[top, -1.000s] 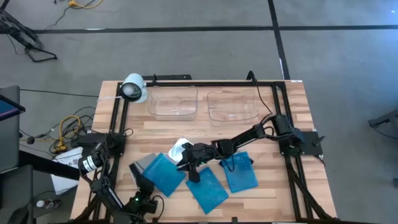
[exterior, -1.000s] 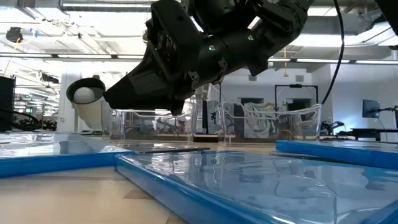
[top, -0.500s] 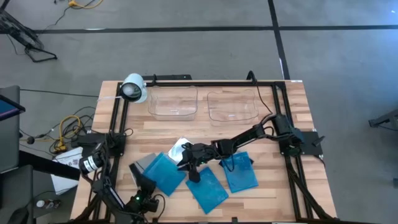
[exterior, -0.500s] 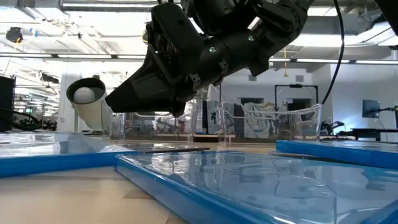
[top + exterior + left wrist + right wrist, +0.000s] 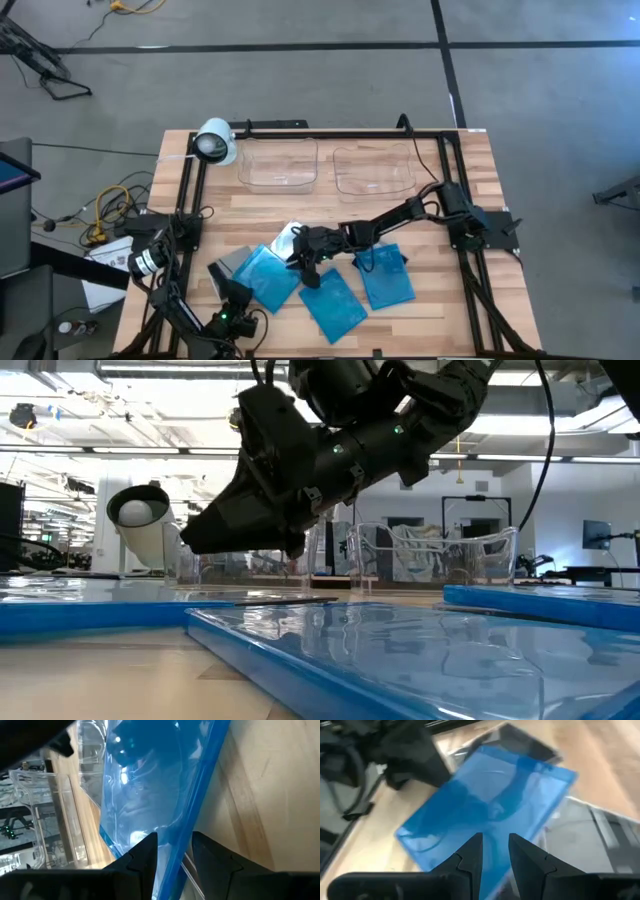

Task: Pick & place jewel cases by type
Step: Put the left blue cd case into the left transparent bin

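Three blue jewel cases lie near the table's front: one at the left (image 5: pixel 265 278), one in the middle (image 5: pixel 337 303), one at the right (image 5: pixel 387 277). The left one rests partly on a grey case (image 5: pixel 222 264) and a clear case (image 5: pixel 288 238). My left gripper (image 5: pixel 240 290) is part open around that left blue case at its near-left edge. My right gripper (image 5: pixel 300 262) hovers above the same case (image 5: pixel 485 800), fingers a narrow gap apart, nothing between them; in the low view (image 5: pixel 195 543) it stands clear of the table. My left gripper has the left blue case's edge band (image 5: pixel 180 845) between its two fingers, coming slanting down from the table's near-left corner. The fingers lie across that edge. The case stays low, lying on the clear cases under it.
Two clear rounded trays (image 5: pixel 278 163) (image 5: pixel 374 168) stand along the far edge, a white cylindrical camera (image 5: pixel 214 142) at the far left corner. A black frame (image 5: pixel 440 180) runs round the tabletop. Bare wood lies between the trays and the cases.
My right gripper has rolled a little at the wrist while staying above the left blue case. The cases lie as before.
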`<move>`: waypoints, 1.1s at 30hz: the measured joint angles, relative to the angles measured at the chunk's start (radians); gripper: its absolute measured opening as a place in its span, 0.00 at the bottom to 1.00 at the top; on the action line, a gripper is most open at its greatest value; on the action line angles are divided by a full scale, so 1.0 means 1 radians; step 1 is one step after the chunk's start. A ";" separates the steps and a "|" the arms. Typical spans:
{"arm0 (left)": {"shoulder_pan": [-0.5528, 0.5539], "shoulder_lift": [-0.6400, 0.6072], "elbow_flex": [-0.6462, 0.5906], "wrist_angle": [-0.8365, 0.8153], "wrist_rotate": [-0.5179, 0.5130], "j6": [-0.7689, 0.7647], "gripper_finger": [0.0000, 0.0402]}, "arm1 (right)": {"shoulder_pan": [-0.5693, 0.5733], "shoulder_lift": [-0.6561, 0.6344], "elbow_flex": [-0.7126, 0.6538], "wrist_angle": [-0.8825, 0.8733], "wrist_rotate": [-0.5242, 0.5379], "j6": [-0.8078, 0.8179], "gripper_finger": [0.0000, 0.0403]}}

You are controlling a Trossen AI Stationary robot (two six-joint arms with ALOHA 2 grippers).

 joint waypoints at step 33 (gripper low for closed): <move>-0.002 -0.001 0.001 0.024 0.054 -0.038 0.29 | 0.012 0.000 0.000 -0.016 0.092 -0.121 0.01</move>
